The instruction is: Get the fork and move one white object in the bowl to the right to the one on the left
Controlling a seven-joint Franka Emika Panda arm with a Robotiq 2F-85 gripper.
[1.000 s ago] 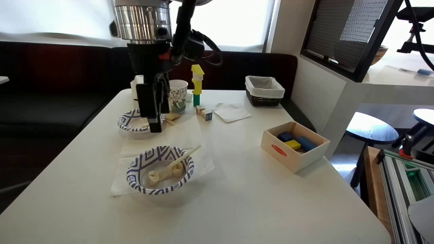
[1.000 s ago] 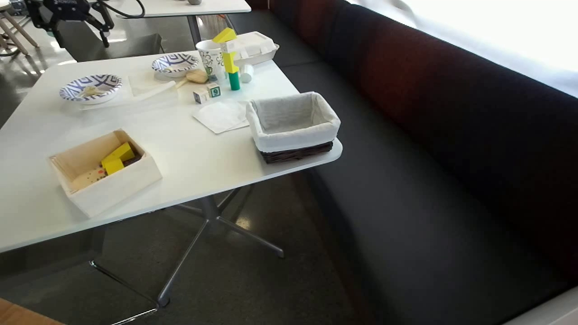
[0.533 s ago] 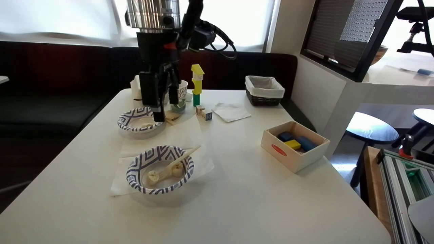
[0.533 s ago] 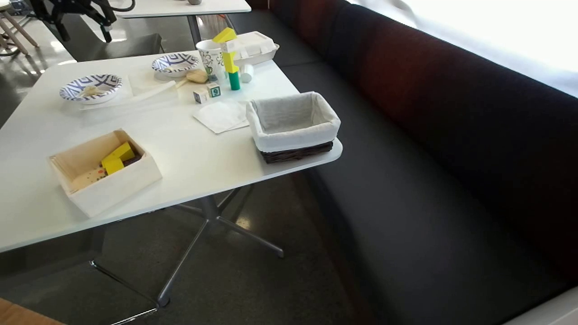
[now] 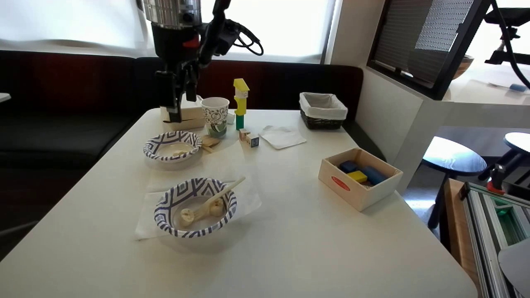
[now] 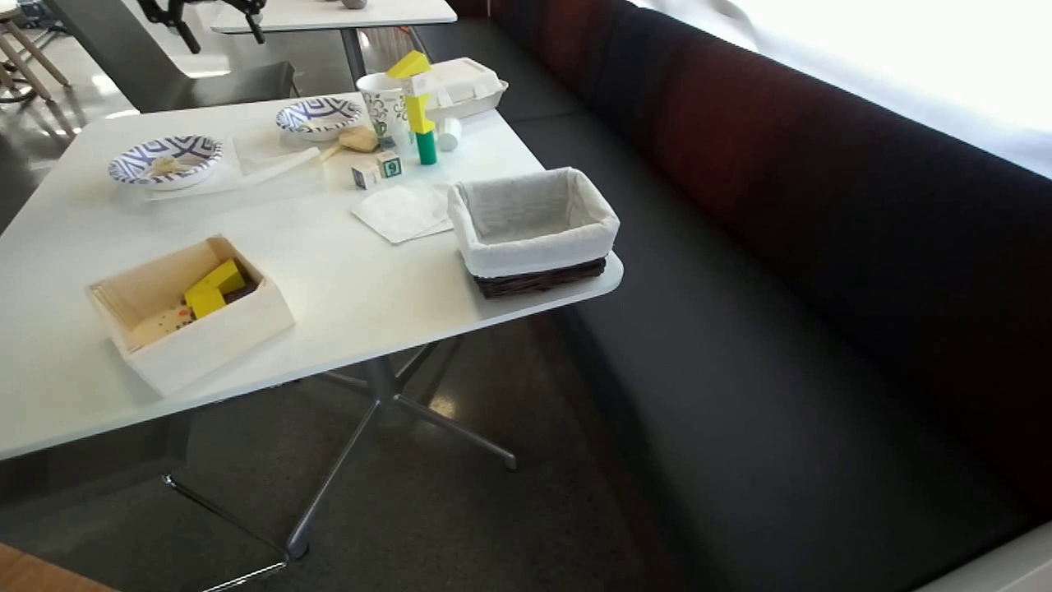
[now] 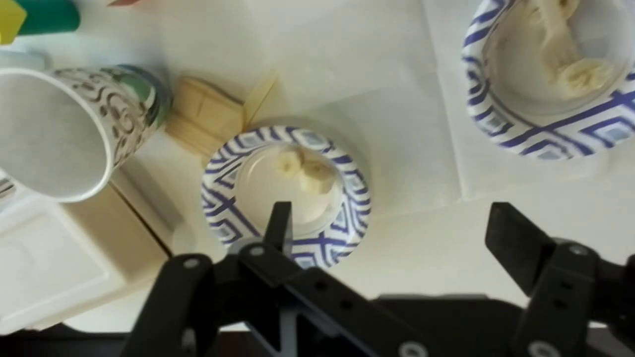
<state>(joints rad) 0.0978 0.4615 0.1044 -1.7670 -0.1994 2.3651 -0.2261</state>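
Many things are held up by a white tabletop (image 5: 290,252). Thin paper (image 5: 215,165) is laid on it, partly covered by a blue-striped bowl (image 5: 162,209). A matching bowl (image 7: 354,193) is set near the paper's other end. By that are placed a paper cup (image 5: 216,118), a white lidded box (image 6: 460,86), some flat wood (image 7: 206,109) and a block tower (image 5: 240,106). Two small blocks (image 5: 253,141), a napkin (image 5: 283,137), a lined basket (image 5: 327,112) and a wooden box (image 5: 381,189) are spread out too.

In an exterior view, the near blue-and-white paper bowl (image 5: 182,192) holds two banana slices (image 5: 187,216) and a slim pale plastic fork (image 5: 222,193), tine end beside them, handle slanting over the far right rim. The matching bowl (image 5: 172,137), farther and slightly left, holds banana pieces (image 7: 317,176), touching in the wrist view.
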